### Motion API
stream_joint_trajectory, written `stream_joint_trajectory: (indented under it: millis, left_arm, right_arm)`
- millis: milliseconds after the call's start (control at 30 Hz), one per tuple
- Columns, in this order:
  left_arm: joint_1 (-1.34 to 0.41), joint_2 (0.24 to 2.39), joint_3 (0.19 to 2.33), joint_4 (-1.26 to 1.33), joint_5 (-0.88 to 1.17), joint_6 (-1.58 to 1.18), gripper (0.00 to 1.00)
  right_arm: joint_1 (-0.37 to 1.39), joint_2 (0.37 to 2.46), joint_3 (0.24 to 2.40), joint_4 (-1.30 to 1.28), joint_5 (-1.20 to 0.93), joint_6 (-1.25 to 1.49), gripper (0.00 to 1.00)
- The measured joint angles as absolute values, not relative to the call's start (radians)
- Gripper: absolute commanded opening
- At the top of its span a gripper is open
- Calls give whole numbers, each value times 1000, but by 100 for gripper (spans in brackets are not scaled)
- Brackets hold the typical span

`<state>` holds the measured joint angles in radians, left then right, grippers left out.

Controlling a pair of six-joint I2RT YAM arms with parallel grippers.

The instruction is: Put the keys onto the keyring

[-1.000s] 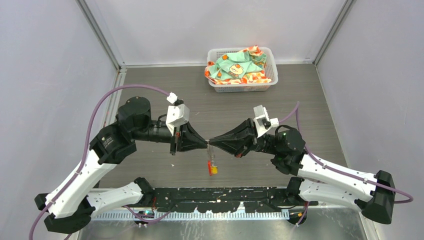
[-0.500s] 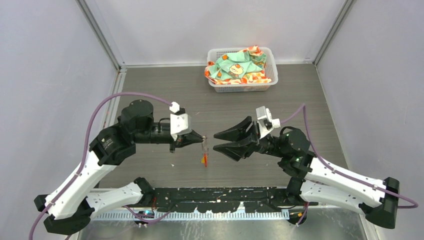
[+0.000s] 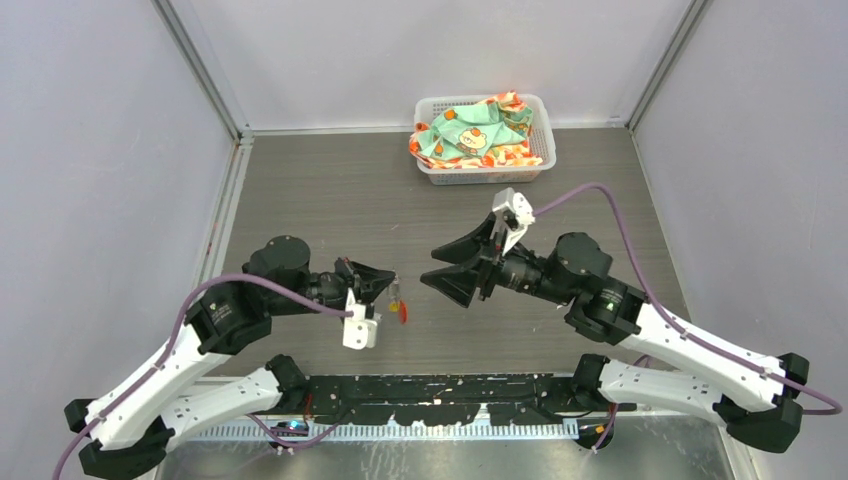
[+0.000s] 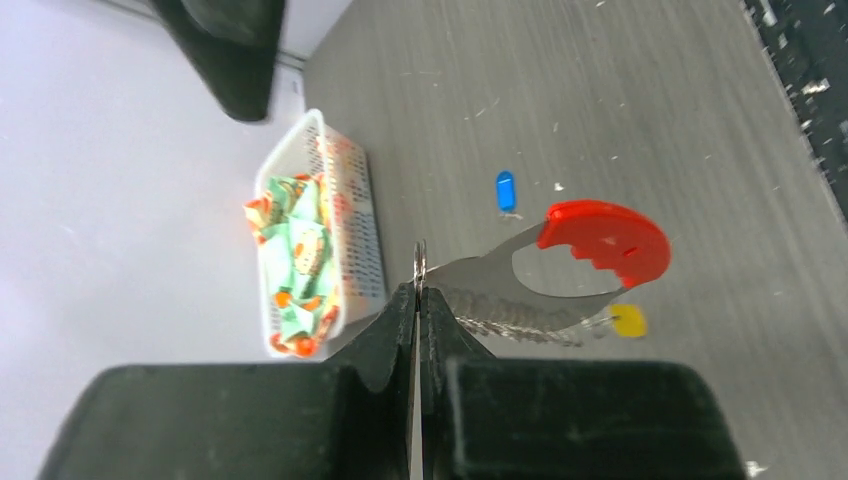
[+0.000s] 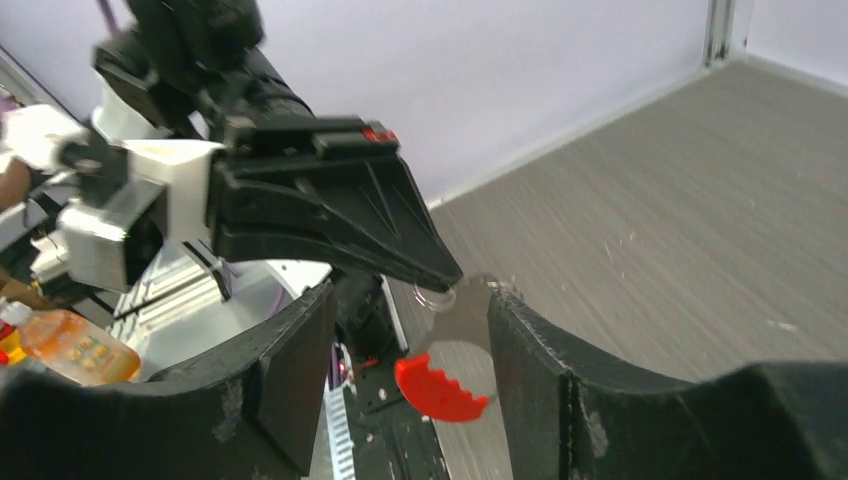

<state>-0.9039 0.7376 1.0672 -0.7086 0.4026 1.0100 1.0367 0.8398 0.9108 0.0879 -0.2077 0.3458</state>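
Two black-and-white robot arms are seen from above, reaching toward each other over a grey wood-grain table (image 3: 330,190). The left hand (image 3: 392,281) is pressed together, and the thin metal ring of the keyring (image 4: 420,262) is pinched edge-on between its fingertips. The keyring is held up above the table, close to the near edge and a little left of centre. From the ring a flat metal piece runs to a red tag (image 4: 606,240) with a notched edge, and a toothed metal key blade hangs alongside it. The yellow-tagged key (image 4: 628,320) is the one with that blade, hanging from the ring itself. The blue-tagged key (image 4: 506,190) is lying by itself on the table, apart from the keyring and somewhere to the right of the left hand's tip. The right hand (image 3: 432,268) is spread, with nothing held between its fingers. It is pointed leftward at the left hand, just right of it, with a small gap between the two. In the right wrist view the ring and the tip of the left hand are framed between the right hand's two black fingers (image 5: 290,370), without being touched by them. At the far edge of the table, right of centre, a white plastic basket (image 3: 490,176) is set, and a crumpled green-and-orange patterned cloth (image 3: 470,135) is lying in it.
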Motion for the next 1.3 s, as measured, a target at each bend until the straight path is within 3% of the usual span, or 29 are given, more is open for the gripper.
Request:
stream_joint_trajectory:
  millis: [333, 533, 767, 933, 1167, 1300]
  left_arm:
    - [-915, 723, 1042, -665, 396, 1131, 0]
    - [-915, 830, 1184, -702, 328, 801, 0]
    - [-913, 763, 1089, -732, 285, 483, 0]
    - [-871, 672, 926, -782, 271, 339, 0]
    - [-838, 674, 916, -821, 288, 272, 0]
    - [-838, 678, 916, -835, 295, 270, 0]
  right_arm:
    - [1037, 848, 892, -32, -205, 342, 63]
    - [1037, 851, 902, -129, -100, 354, 76]
    - [992, 906, 958, -275, 137, 359, 76]
    - [859, 1061, 958, -352, 211, 389, 67]
    - [761, 1291, 869, -331, 224, 406, 70]
    - [762, 1414, 859, -285, 221, 389, 67]
